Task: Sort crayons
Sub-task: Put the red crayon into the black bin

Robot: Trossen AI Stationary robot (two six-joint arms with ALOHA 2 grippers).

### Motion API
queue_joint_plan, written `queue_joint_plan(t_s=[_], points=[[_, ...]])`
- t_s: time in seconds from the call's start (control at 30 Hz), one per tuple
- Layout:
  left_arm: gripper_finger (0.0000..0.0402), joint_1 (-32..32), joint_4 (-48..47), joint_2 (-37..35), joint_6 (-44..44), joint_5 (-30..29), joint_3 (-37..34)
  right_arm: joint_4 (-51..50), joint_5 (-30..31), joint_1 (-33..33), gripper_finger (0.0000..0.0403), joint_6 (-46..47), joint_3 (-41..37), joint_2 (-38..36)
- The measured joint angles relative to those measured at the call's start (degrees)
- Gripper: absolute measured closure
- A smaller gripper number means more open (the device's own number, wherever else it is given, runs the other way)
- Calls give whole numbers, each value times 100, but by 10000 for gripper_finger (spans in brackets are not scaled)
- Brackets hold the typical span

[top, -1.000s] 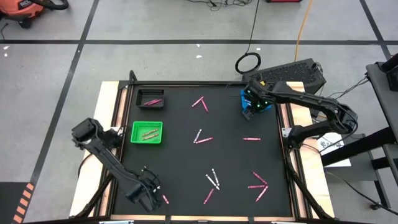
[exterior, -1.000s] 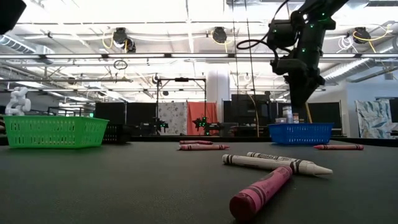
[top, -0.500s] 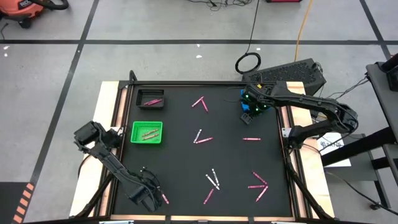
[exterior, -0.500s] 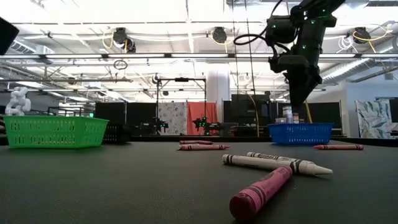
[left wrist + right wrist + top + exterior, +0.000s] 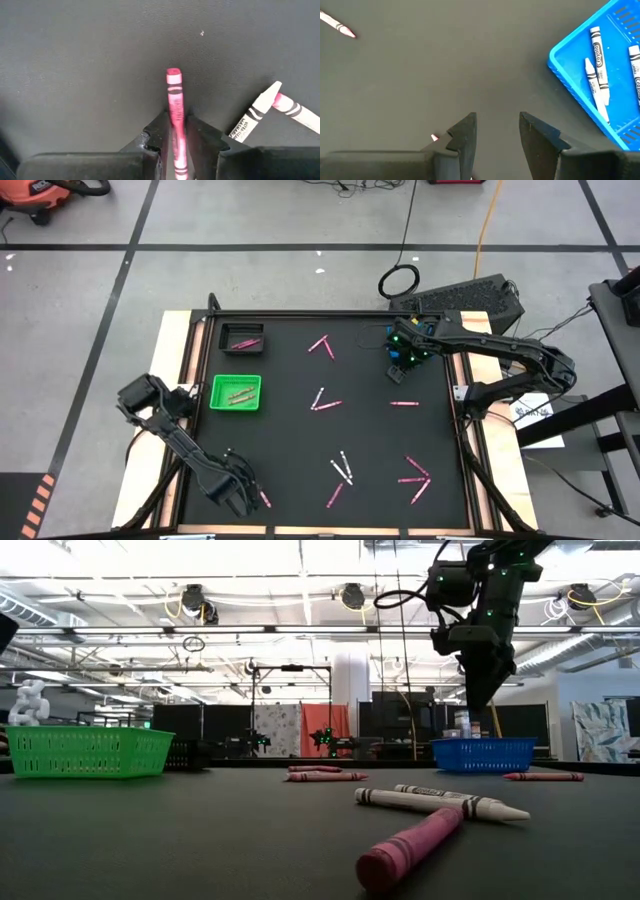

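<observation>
**Pink crayon pinched at the near edge, empty pincer by the blue tray**

The left gripper (image 5: 176, 131) is down low at the near-left corner of the black table (image 5: 370, 420), its two fingers closed snugly on a pink crayon (image 5: 174, 107) that sticks straight out ahead of them. The grip sits on the back half of the stick, so the front end pokes forward, which looks handy for tipping it into a tray later. A white crayon (image 5: 254, 115) lies close beside it on the mat, crossing another pink one at its tip.

The left arm is folded and stretched along the table's left side, elbow out past the wooden edge, wrist bent toward the mat.

The right gripper (image 5: 497, 131) hangs above the far-right part of the table, fingers apart with nothing between them. The blue tray (image 5: 570, 75) just beside it holds white crayons, so I judge it has nothing more to do there. That arm reaches in from the right edge, forearm nearly level, wrist pointing down.

The rest of the crayons (image 5: 341, 470) lie scattered in pairs and singles across the mat. The green tray (image 5: 217, 404) and the black tray (image 5: 222, 345) on the left each hold a few already, and the black one seems the pink crayon's likely home
</observation>
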Motion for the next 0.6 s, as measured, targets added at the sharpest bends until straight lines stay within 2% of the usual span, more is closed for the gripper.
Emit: queue_joint_plan(t_s=[0.13, 0.4, 0.6], points=[[335, 0, 76, -6, 21, 19, -68, -1, 5, 0, 268, 12, 0, 0], [392, -6, 80, -7, 142, 49, -11, 0, 12, -2, 268, 2, 0, 0], [394, -4, 10, 21, 339, 31, 117, 11, 14, -2, 268, 0, 0, 0]])
